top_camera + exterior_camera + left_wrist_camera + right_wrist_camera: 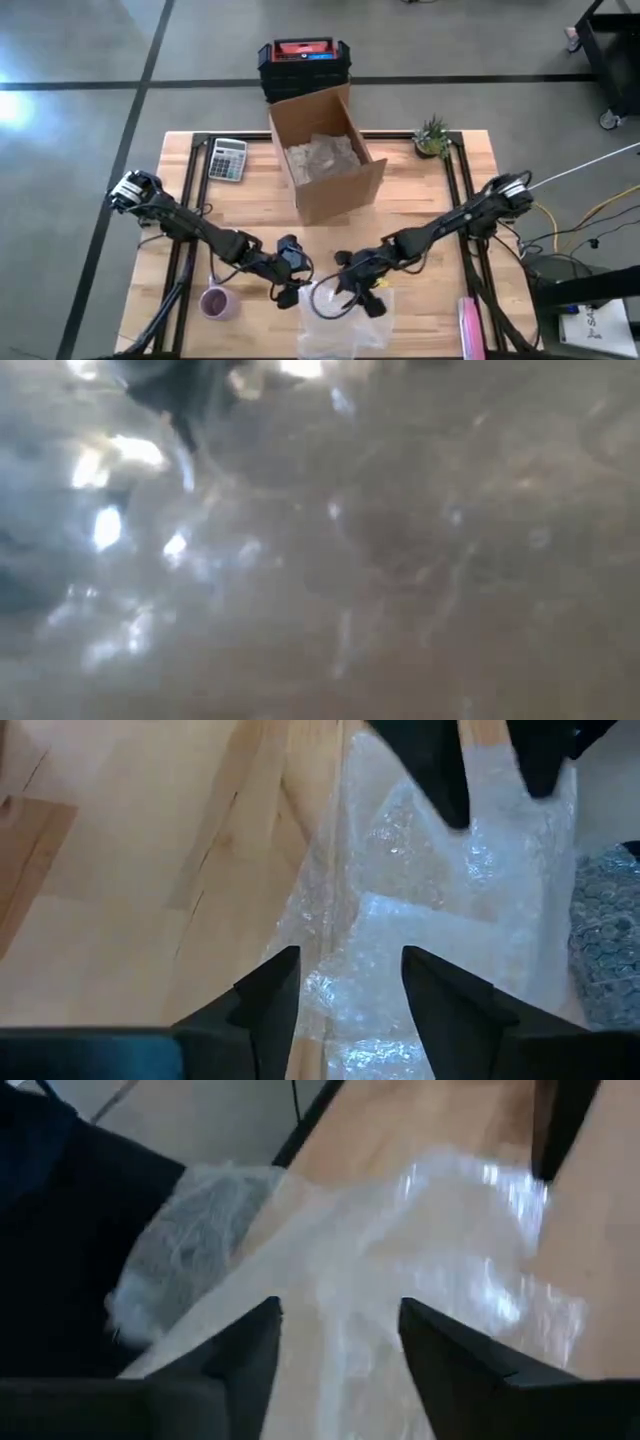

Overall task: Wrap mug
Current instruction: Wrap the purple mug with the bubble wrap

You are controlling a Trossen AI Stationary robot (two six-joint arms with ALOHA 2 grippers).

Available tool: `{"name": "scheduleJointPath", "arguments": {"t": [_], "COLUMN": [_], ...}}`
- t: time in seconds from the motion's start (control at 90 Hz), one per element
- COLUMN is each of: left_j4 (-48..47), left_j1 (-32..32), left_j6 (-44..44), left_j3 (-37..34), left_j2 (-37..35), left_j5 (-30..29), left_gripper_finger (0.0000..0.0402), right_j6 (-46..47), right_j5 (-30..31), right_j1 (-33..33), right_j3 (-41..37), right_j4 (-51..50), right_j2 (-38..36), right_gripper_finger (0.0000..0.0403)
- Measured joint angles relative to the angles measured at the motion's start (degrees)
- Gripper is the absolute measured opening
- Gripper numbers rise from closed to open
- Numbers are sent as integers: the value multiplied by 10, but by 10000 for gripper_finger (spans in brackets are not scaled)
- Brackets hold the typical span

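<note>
The left end effector (pixel 291 290) and the right end effector (pixel 347 296) hang low over the near part of the tabletop (pixel 430 200), both at the sheet of bubble wrap (pixel 340 320). Each wrist view shows its own fingers spread apart with wrap in the gap, not yet pinched. The pink mug (pixel 218 302) sits just beside the left end effector, off the wrap. I think the step is getting the wrap ready. Next, the mug must go onto the sheet. Only the high view shows the mug, the cardboard box (pixel 325 150) and the calculator (pixel 227 159). The low view is covered by shiny wrap.
</note>
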Motion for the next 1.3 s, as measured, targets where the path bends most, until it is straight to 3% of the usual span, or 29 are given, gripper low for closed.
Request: {"name": "scheduleJointPath", "arguments": {"t": [0.178, 0.3, 0.4, 0.544, 0.6, 0.978, 1.2, 1.3], "left_j4": [0, -2, -2, -5, -7, -33, -34, 20], "left_j1": [0, 0, 0, 0, 0, 0, -1, -1], "left_j6": [0, 1, 1, 1, -1, -10, -10, -14], "left_j3": [0, 0, 0, 0, 0, 0, -2, -10], "left_j2": [0, 0, 0, -1, -4, -55, -65, -44], "left_j5": [0, 0, 0, 0, 1, -6, -26, -31], "left_gripper_finger": [145, 135, 126, 114, 110, 84, 74, 74], "right_j6": [-17, -12, -12, -59, -75, -116, -83, -58], "right_j5": [-18, -30, -30, -26, -25, 102, 197, 236], "right_j1": [-2, -2, -11, -28, -38, -78, -79, -80], "right_j3": [95, 119, 131, 144, 144, 113, 51, 12], "right_j4": [-118, -128, -138, -196, -209, -310, -311, -291], "right_j2": [52, 84, 96, 76, 63, -74, -180, -219], "right_gripper_finger": [251, 239, 184, 40, 15, 2, 0, 0]}}
